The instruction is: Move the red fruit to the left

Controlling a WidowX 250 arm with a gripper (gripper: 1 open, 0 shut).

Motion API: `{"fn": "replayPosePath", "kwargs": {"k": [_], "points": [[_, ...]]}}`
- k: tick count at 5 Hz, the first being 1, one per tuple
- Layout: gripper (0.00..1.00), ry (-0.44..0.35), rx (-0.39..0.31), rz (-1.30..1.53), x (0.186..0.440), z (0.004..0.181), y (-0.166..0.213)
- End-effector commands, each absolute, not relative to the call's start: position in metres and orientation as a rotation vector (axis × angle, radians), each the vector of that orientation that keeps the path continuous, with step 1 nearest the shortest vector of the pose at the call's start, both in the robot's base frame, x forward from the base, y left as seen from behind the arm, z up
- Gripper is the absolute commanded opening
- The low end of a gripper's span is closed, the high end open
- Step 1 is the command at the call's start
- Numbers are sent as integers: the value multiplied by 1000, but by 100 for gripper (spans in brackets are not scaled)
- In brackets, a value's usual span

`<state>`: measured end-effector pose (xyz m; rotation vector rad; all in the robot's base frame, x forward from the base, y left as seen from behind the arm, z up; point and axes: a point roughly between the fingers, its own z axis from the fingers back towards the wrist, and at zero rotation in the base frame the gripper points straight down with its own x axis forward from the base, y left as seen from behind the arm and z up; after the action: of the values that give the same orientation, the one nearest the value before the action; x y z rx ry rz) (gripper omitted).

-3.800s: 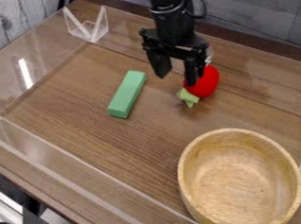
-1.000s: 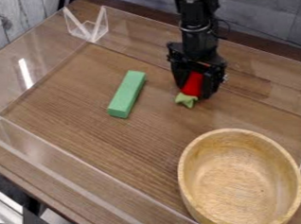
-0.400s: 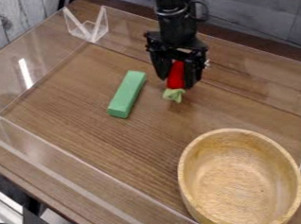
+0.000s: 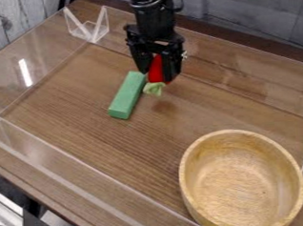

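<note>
The red fruit [image 4: 155, 69], a small glossy strawberry toy with a light-green cap [image 4: 154, 87], hangs between the black fingers of my gripper [image 4: 155, 71], which is shut on it. It is held just right of the upper end of the flat green block [image 4: 128, 95], close above the wooden tabletop. The arm comes down from the top of the frame and hides part of the fruit.
A large wooden bowl [image 4: 242, 181] sits at the front right. Clear acrylic walls [image 4: 24, 74] fence the table on the left and front, with a clear stand [image 4: 86, 26] at the back left. The table [image 4: 79, 138] is brown wood.
My gripper closed on the red fruit and carried it leftwards across the table, from right of centre to beside the green block. Block and bowl stayed put.
</note>
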<state>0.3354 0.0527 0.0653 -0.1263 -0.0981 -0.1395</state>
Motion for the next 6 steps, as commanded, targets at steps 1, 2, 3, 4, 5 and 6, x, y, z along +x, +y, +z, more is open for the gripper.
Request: {"fn": "replayPosePath", "kwargs": {"k": [1,2,3,4,5,6], "points": [[0,-164,-104,-123,341,82,67],[0,-169,-103,-94,338,80,80],[0,-176,-108,-127,339,80,77],[0,-178,-113,-162,340,78,72],[0,-185,-114,-146,338,90,81],[0,-195,-115,-129,336,104,92]]}}
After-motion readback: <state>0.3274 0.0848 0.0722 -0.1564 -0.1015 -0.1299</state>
